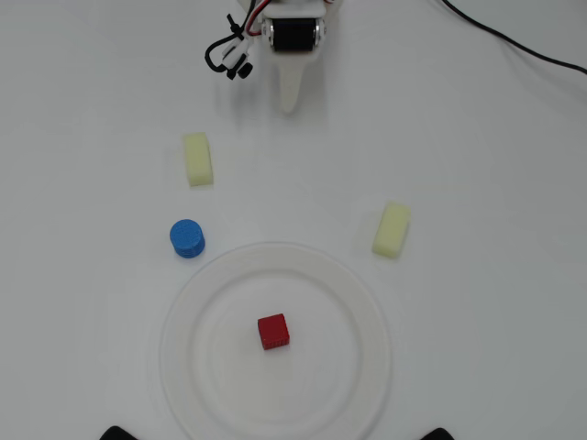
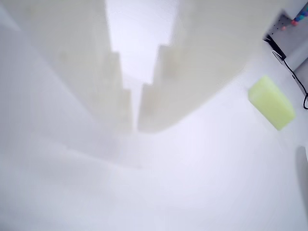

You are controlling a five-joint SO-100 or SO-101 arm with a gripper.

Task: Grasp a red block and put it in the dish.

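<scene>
Tabletop [image 1: 514, 165] plain white, matte, evenly lit; two dark rounded shapes [image 1: 124, 434] at the bottom edge of the overhead view. Nearest that edge, the dish [image 1: 188, 293]: large, round, white, wide shallow rim. Red block [image 1: 273, 331], a small cube, lies inside it near the centre, apart from the rim. Blue cylinder [image 1: 187, 238] stands just outside the dish's upper-left rim. One pale yellow oblong block [image 1: 392, 230] lies right of the dish, another [image 1: 197, 159] further up on the left. Farthest, the white hand [image 1: 290, 101] at the top, holding nothing; in the wrist view its fingers [image 2: 159, 96] stand nearly together, a thin gap between. Black cable [image 1: 514, 46] crosses the top right corner.
</scene>
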